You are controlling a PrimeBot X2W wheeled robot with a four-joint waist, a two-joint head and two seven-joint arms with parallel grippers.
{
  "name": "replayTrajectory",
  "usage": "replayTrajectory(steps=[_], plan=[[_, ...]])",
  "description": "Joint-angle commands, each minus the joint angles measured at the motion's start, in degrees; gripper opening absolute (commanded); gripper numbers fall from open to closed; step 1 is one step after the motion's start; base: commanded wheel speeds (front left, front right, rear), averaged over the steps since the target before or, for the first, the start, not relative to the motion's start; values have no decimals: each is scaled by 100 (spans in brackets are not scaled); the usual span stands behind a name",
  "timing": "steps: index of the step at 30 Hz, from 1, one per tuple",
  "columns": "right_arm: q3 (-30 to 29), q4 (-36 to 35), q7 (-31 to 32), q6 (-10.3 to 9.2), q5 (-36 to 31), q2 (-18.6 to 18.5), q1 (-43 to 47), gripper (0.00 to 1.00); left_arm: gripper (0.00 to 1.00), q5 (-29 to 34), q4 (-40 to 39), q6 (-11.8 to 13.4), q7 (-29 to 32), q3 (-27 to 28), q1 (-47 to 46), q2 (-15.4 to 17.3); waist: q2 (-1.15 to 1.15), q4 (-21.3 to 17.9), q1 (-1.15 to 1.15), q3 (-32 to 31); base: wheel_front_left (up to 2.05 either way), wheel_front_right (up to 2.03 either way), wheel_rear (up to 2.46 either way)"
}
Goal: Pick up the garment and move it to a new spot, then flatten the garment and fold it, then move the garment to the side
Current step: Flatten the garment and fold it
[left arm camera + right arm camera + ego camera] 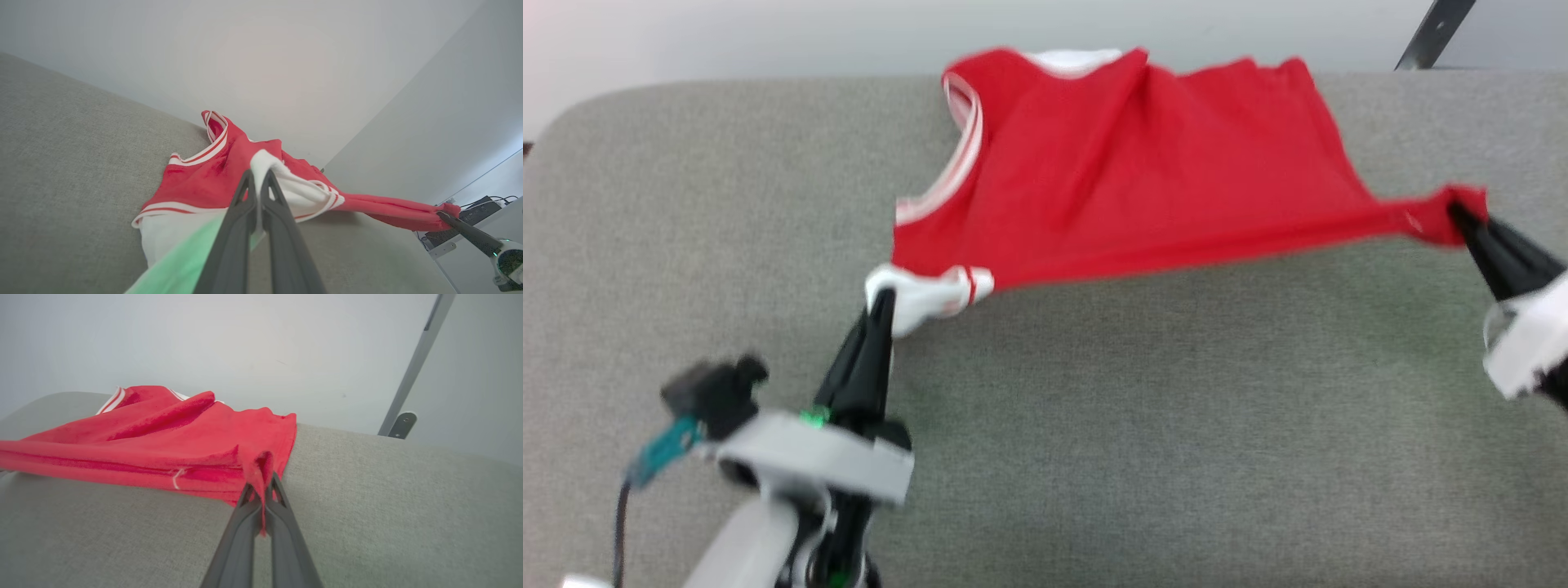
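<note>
Your left end effector (882, 304) sits at the near left, its jaws pinched together on the white sleeve (927, 292) of the garment (1143, 163); your right end effector (1460, 214) is out to the right, clamped tight on a red hem corner (1427, 219); between the two, the jersey's near edge is pulled into a taut line just above the grey table (1176, 425); beyond that edge the cloth runs back in loose folds and its far side lies by the table's back edge, with the striped trim (964, 155) toward the left; behind stands a pale wall (768, 33), with a dark slanted bar (1433, 33) at far right.
</note>
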Motion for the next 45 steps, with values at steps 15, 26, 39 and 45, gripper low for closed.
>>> replayTrajectory(steps=[15,26,39,45], plan=[[-1993,-2407,1039,-23,-781,427,2818,0,0,92,-2643,1453,28,277,2482,446,0,-145,0,-359,0,0,0],[-2739,-3510,1806,-30,-1131,938,3492,0,0,426,-3089,1594,324,202,2422,863,0,-131,0,-113,0,0,0],[-1727,-2246,1986,-17,-1677,638,1848,0,0,944,-970,1034,481,-312,145,469,0,-111,0,641,0,0,0],[-1358,-1791,1809,-16,-1714,613,1398,0,0,1114,-106,1017,538,-508,-353,294,0,-106,0,854,0,0,0]])
